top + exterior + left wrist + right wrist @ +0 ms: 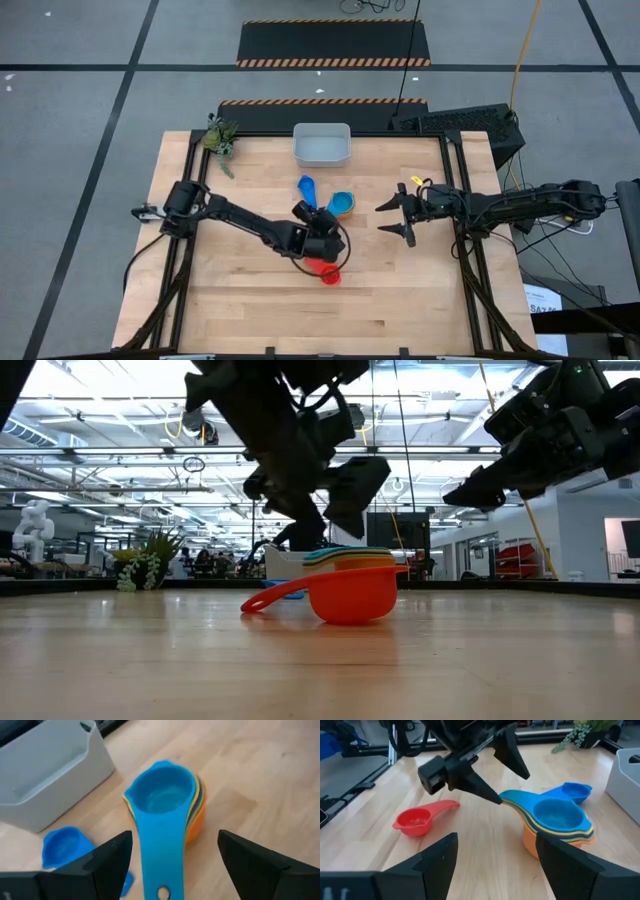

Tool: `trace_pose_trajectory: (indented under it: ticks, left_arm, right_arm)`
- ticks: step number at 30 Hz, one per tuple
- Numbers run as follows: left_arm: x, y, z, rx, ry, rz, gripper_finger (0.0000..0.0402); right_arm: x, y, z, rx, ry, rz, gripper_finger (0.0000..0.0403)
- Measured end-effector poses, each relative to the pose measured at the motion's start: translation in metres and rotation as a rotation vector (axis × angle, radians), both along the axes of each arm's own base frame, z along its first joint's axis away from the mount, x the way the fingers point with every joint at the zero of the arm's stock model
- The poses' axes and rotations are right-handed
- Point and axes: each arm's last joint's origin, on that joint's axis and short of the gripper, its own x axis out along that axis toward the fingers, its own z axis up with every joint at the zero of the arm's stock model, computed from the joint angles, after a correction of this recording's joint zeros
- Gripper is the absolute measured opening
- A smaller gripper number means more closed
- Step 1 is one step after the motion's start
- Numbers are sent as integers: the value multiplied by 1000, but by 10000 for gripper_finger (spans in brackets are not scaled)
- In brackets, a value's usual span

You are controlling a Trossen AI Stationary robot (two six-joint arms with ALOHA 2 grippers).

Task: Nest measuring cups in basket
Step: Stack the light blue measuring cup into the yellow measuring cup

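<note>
A nested stack of measuring cups, light blue on top and orange at the bottom, stands on the wooden table near its middle. Its handles point at my left gripper, which is open with one finger on each side of the light blue handle, clear of it in the left wrist view. A small blue cup lies beside the stack toward the basket at the far edge. A red cup sits upright nearer the front. My right gripper hovers open to the right of the stack.
A small green plant stands at the table's far left corner. Bare wood lies along the near edge and on the left. The left arm stretches low across the table's left half.
</note>
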Motion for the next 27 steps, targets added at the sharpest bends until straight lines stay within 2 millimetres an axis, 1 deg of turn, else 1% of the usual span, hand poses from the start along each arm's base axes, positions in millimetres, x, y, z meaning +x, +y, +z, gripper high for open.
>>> trace_pose_trajectory:
  ticks: [4,8,11,15,20,25,27]
  left_arm:
    - [-1,1,1,-25,30,-33,294]
    - [-2,5,-1,-106,81,-75,294]
    - [-1,15,1,-169,77,-70,294]
    - [0,29,0,-176,83,-40,294]
    - [-2,43,-7,-217,101,-15,294]
    - [-1,41,-6,-188,126,-62,294]
    - [-3,38,-2,-173,138,-90,294]
  right_arm:
    - [0,0,-1,1,11,-1,263]
    - [0,0,-1,1,11,-1,263]
    - [0,0,-1,1,10,-2,263]
    - [0,0,-1,1,12,-2,263]
    - [0,0,-1,5,14,-3,263]
    - [0,0,-1,2,15,-2,263]
    - [0,0,-1,2,16,-2,263]
